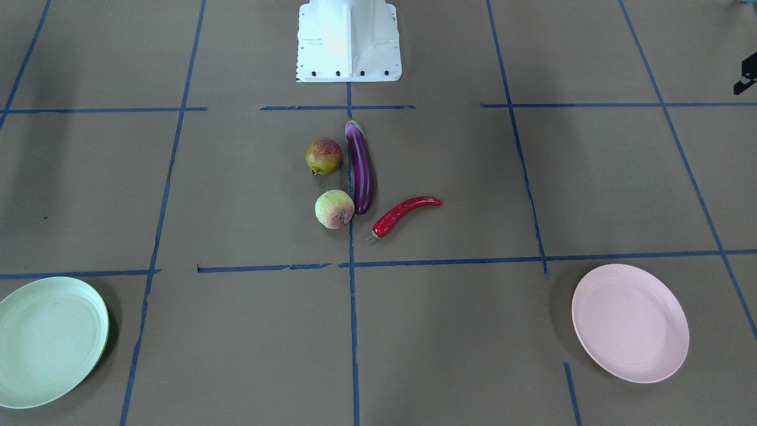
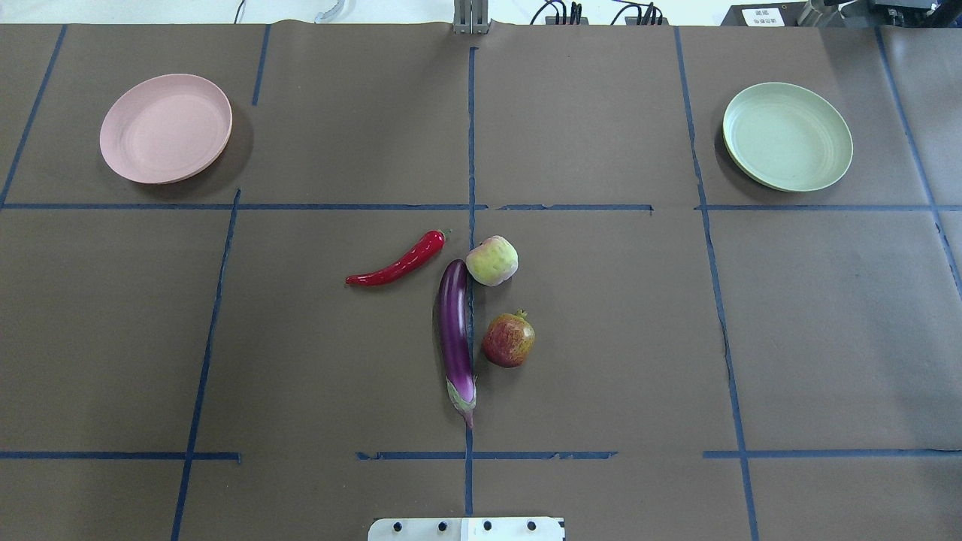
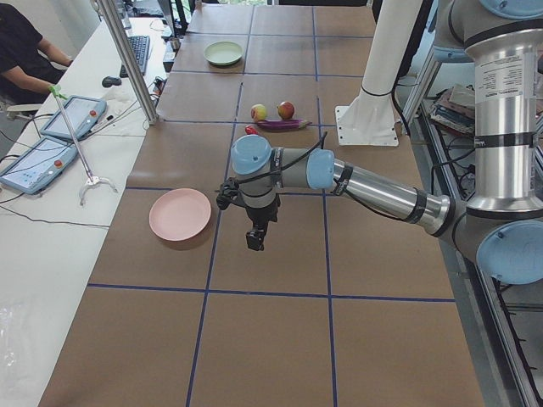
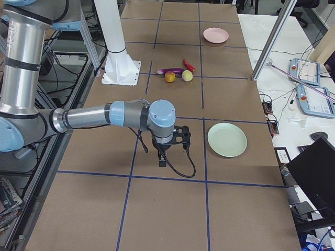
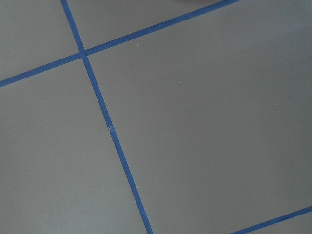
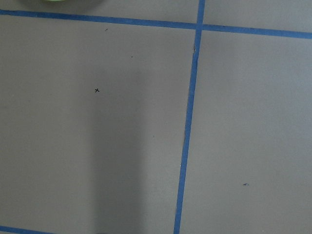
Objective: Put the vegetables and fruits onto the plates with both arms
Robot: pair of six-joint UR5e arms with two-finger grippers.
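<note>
The purple eggplant (image 1: 361,168) (image 2: 455,334) lies mid-table. The peach (image 1: 334,208) (image 2: 492,260) touches its end. The mottled red-and-green fruit (image 1: 323,155) (image 2: 509,340) sits beside it, and the red chili (image 1: 405,214) (image 2: 398,263) lies apart. The pink plate (image 1: 630,322) (image 2: 165,128) and the green plate (image 1: 50,340) (image 2: 787,136) hold nothing. My left gripper (image 3: 254,240) hangs over bare table near the pink plate (image 3: 180,214). My right gripper (image 4: 162,159) hangs near the green plate (image 4: 226,139). I cannot tell whether either is open. The wrist views show only paper and tape.
The white base block (image 1: 349,41) stands at the robot's edge of the table. Blue tape lines (image 2: 470,150) grid the brown paper. A side desk with tablets (image 3: 51,136), a seated person (image 3: 21,51) and a metal post (image 3: 127,59) line the far side.
</note>
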